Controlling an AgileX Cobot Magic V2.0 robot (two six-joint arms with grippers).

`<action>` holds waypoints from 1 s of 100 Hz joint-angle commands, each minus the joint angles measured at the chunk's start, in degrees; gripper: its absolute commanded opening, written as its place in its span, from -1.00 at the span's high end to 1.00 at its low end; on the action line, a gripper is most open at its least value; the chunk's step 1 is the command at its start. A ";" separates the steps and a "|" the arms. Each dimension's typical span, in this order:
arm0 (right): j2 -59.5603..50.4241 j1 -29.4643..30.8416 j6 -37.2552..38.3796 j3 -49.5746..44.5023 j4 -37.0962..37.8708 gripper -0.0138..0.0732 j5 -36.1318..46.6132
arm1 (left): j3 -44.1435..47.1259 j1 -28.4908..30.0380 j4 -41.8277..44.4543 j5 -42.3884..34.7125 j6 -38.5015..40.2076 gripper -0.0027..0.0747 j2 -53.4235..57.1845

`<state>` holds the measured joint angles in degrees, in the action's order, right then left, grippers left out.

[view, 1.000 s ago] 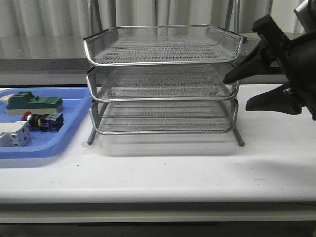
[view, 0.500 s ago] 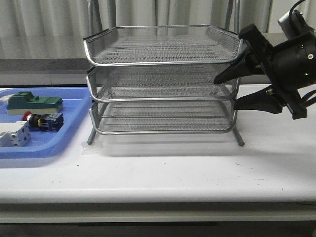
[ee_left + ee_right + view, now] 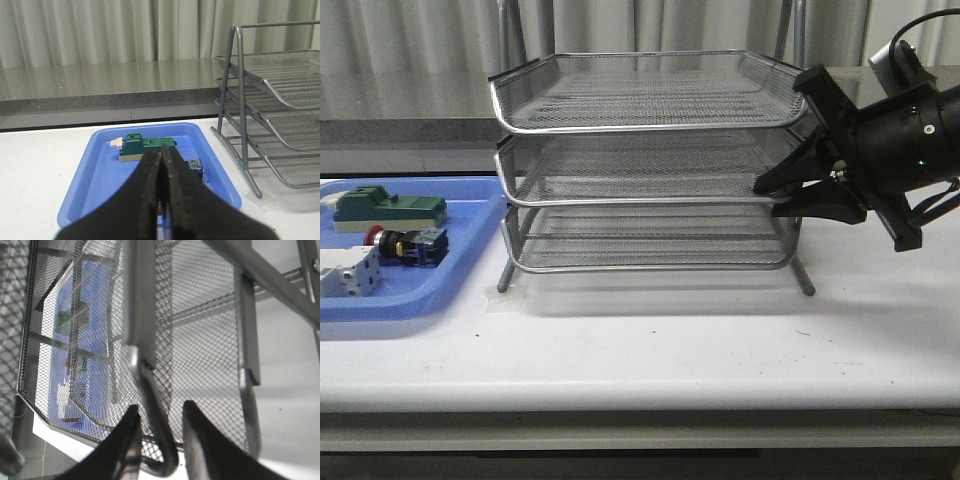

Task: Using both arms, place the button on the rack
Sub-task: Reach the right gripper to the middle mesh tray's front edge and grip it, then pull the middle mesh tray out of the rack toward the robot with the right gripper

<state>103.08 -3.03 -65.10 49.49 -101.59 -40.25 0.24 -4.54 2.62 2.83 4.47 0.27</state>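
The right arm reaches in from the right, level, its tool [image 3: 772, 197] pointing left with the two fingers [image 3: 197, 440] parted. The left tool [image 3: 161, 170] has its fingers pressed together, seemingly on nothing, though the tips are hard to see.

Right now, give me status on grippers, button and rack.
Right gripper open, straddling rack rim. Left gripper shut, empty. Button in blue tray.

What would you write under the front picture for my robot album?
The right hand reaches open around the silver rack's middle tray corner while the red button waits in the blue tray.
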 commanded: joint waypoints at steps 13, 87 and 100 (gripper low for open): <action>-2.24 0.32 -1.18 1.44 -1.28 0.62 -3.65 | 1.96 0.21 -0.26 -4.68 0.65 0.98 1.79; -6.23 0.32 -6.23 -11.21 4.26 0.68 -7.41 | 1.96 0.21 -0.26 -4.68 0.65 0.98 1.79; -9.57 0.32 -8.56 -16.69 3.35 0.68 -7.10 | 1.96 0.21 -0.26 -4.68 0.65 0.98 1.79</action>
<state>97.05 -2.48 -70.12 35.94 -102.19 -46.26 0.24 -4.54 2.62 2.83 4.47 0.27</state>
